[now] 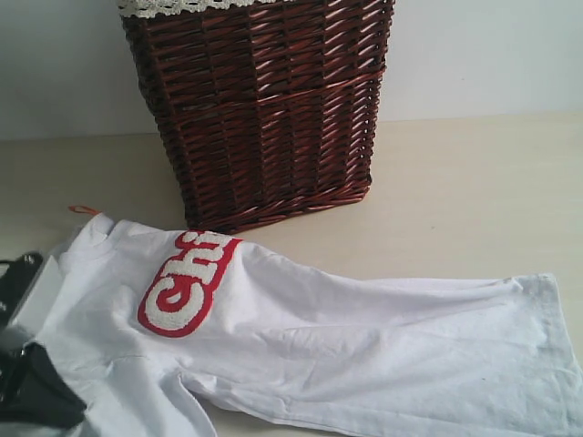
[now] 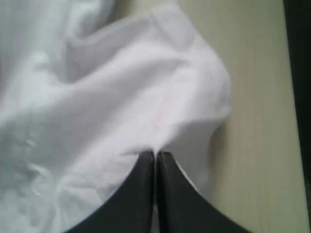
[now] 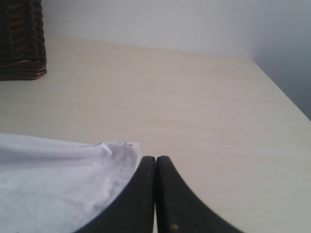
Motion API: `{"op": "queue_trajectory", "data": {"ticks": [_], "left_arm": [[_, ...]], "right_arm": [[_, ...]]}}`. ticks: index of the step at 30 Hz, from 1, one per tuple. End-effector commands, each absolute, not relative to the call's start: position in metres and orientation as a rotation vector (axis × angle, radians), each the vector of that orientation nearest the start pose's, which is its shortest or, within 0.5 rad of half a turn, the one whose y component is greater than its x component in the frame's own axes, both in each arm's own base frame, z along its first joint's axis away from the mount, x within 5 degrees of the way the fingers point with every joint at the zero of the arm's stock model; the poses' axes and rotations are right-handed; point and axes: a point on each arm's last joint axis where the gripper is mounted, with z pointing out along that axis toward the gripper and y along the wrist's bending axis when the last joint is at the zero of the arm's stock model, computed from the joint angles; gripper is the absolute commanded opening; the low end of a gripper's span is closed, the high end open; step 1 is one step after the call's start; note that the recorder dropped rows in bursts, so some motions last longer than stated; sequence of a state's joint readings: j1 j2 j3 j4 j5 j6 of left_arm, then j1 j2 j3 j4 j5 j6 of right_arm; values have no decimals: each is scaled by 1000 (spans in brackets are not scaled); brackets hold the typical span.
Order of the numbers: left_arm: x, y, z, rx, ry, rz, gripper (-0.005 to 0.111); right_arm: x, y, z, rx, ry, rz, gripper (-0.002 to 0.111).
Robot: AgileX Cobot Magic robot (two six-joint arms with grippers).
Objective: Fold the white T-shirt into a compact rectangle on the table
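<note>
The white T-shirt [image 1: 319, 346] lies crumpled across the table [image 1: 455, 182], its red patch with fuzzy white letters [image 1: 187, 282] facing up and the orange neck tag [image 1: 84, 209] at the far left. My left gripper [image 2: 155, 154] is shut, and a bunched fold of the shirt [image 2: 121, 107] puckers right at its tips. In the exterior view its black body [image 1: 36, 390] sits on the shirt's lower left part. My right gripper [image 3: 156, 158] is shut with nothing in it, just beside the shirt's hem corner [image 3: 121, 150], over bare table [image 3: 204, 107].
A tall dark red-brown wicker basket [image 1: 264, 109] with a lace trim stands behind the shirt, close to its collar end; its corner [image 3: 22, 43] also shows in the right wrist view. A pale wall [image 3: 170, 19] backs the table, whose edge [image 3: 282, 87] runs off beyond the right gripper.
</note>
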State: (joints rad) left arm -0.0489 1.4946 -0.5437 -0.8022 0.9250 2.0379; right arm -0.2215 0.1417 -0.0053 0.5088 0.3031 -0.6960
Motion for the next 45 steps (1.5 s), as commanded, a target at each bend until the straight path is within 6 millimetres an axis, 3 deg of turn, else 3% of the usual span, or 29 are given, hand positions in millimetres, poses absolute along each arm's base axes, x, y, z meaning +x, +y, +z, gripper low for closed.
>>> {"op": "queue_trajectory", "data": {"ticks": [1, 4, 9, 14, 18, 22, 28, 31, 37, 40, 43, 45], "left_arm": [[220, -70, 185, 1699, 1926, -755, 0], [242, -70, 180, 1690, 1978, -772, 0], [278, -70, 154, 1623, 2140, -902, 0], [313, -81, 140, 1421, 2238, -1188, 0], [342, -85, 127, 1211, 2335, -1263, 0], [358, -80, 117, 1075, 2433, -1225, 0], [370, -67, 109, 934, 2516, -1025, 1], [373, -67, 108, 901, 2518, -991, 12], [377, -71, 117, 797, 2473, -1050, 47], [371, -74, 135, 842, 2427, -1127, 52], [351, -77, 154, 1179, 2371, -1172, 51], [337, -79, 151, 1481, 2370, -1041, 51]], "right_arm": [[64, -1, 181, -89, 1889, -152, 0], [64, -1, 181, -89, 1889, -152, 0], [64, -1, 181, -89, 1889, -152, 0], [64, -1, 181, -89, 1889, -152, 0], [64, -1, 181, -89, 1889, -152, 0], [64, -1, 181, -89, 1889, -152, 0], [64, -1, 181, -89, 1889, -152, 0], [64, -1, 181, -89, 1889, -152, 0], [64, -1, 181, -89, 1889, -152, 0], [64, -1, 181, -89, 1889, -152, 0], [64, -1, 181, -89, 1889, -152, 0], [64, -1, 181, -88, 1889, -152, 0]]}}
